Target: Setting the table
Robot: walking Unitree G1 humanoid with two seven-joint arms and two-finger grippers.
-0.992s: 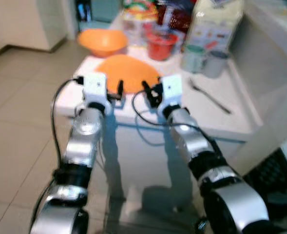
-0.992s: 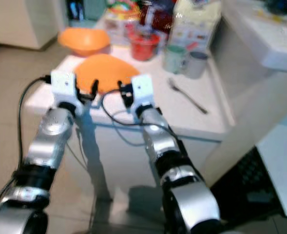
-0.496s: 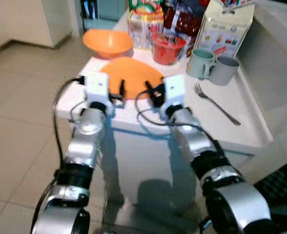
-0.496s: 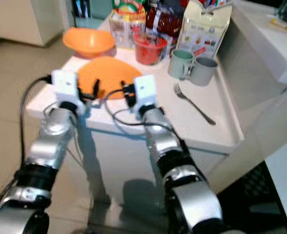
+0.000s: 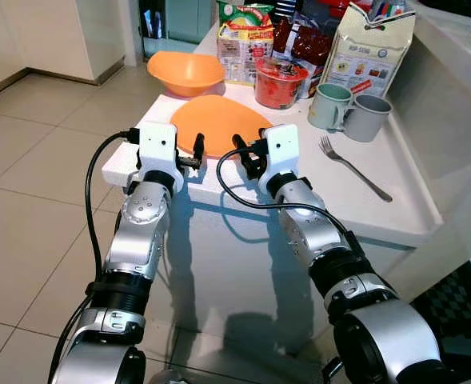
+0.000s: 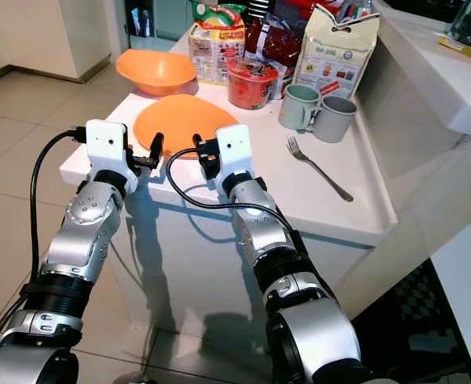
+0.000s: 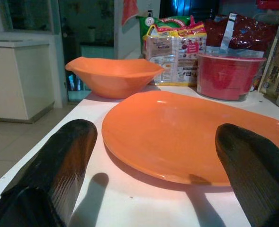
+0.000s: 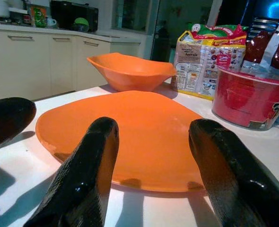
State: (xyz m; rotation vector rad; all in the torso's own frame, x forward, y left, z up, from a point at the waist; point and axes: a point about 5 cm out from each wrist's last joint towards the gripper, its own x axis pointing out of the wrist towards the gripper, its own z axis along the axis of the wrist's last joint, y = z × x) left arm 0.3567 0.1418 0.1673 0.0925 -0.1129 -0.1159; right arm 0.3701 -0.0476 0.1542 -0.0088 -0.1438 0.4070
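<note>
Both arms reach forward over the surface [image 5: 363,200] edge. The left gripper [image 5: 197,146] and right gripper [image 5: 241,148] hover at the near rim of the plate [image 5: 217,122]. Both jaws are spread and empty.

Beyond the left claw [image 7: 156,142], the orange plate [image 7: 186,135] runs off the frame edge behind one finger. The packets [image 7: 175,45] behind it carry print too small to read. The right claw [image 8: 151,161] hides only part of the plate's near rim.
</note>
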